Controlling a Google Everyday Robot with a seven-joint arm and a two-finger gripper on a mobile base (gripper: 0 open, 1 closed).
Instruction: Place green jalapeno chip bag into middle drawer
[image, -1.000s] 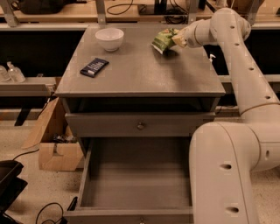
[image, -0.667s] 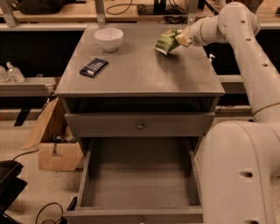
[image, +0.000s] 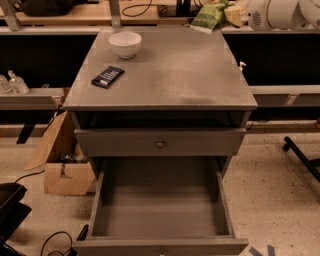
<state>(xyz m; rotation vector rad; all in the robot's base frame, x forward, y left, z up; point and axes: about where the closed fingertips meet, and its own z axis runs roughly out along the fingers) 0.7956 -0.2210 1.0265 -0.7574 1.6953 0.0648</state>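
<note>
The green jalapeno chip bag (image: 210, 15) is a crumpled light-green bag at the top edge of the view, above the far right corner of the cabinet top (image: 170, 75). My gripper (image: 226, 14) is shut on its right side and holds it off the surface; the white arm (image: 280, 12) runs off to the right. The middle drawer (image: 160, 215) stands pulled out at the bottom of the cabinet, a deep grey tray with nothing in it. The drawer above it (image: 161, 144) is shut and shows a flat front with a round knob.
A white bowl (image: 125, 44) and a flat dark bar (image: 107, 76) sit on the left half of the cabinet top. A cardboard box (image: 65, 167) stands on the floor at the left. A black chair leg (image: 301, 156) lies at the right.
The gripper has lifted the chip bag off the cabinet top, up and toward the back right corner. The arm no longer covers the right side of the view.
</note>
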